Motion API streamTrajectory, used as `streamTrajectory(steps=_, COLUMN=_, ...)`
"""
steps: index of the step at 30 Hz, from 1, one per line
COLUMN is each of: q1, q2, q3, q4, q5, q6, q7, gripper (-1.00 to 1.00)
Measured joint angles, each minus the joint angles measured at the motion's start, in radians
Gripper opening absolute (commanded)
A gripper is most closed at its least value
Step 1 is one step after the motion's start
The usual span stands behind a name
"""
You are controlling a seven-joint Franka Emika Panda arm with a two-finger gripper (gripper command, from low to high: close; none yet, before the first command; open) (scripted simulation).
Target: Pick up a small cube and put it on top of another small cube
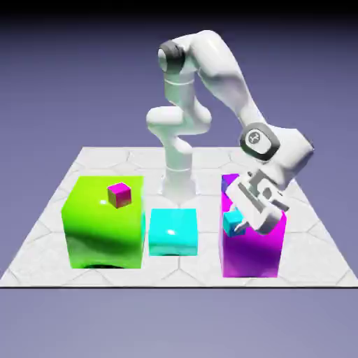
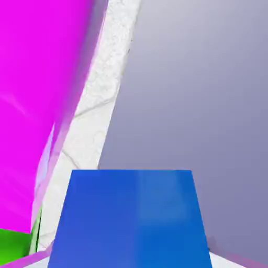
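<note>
Evidently the gripper (image 1: 241, 227) was closed on the small cyan cube (image 1: 233, 223), beside the purple block (image 1: 253, 245) — best raised straight up, clear of that block, before crossing toward the magenta cube (image 1: 119, 195).

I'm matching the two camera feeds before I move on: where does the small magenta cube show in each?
Exterior view: the small magenta cube sits on the big green block, toward the exterior view's left.
Hand view: I can't make it out there.
Shared landmark: the big green block, which seems to be the green patch at the hand view's bottom left corner.
</note>
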Motion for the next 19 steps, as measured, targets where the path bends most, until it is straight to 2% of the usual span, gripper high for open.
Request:
streamTrajectory(steps=9, q1=0.174, q2=-0.107, q3=0.080, q4=0.118, q5=0.253, q6=-0.391, q7=0.241, gripper=-1.00)
streamTrajectory(steps=11, q1=0.185, q2=-0.118, q3=0.094, q4=0.124, q5=0.257, q6=-0.408, q7=0.232, gripper=-1.00)
streamTrajectory(steps=15, q1=0.153, q2=-0.137, q3=0.071, q4=-0.021, q5=0.248, q6=-0.274, q7=0.251, gripper=-1.00)
streamTrajectory(steps=16, q1=0.147, q2=-0.141, q3=0.066, q4=-0.053, q5=0.245, q6=-0.244, q7=0.255, gripper=1.00)
streamTrajectory(steps=19, q1=0.154, q2=-0.136, q3=0.072, q4=-0.017, q5=0.246, q6=-0.277, q7=0.251, gripper=1.00)
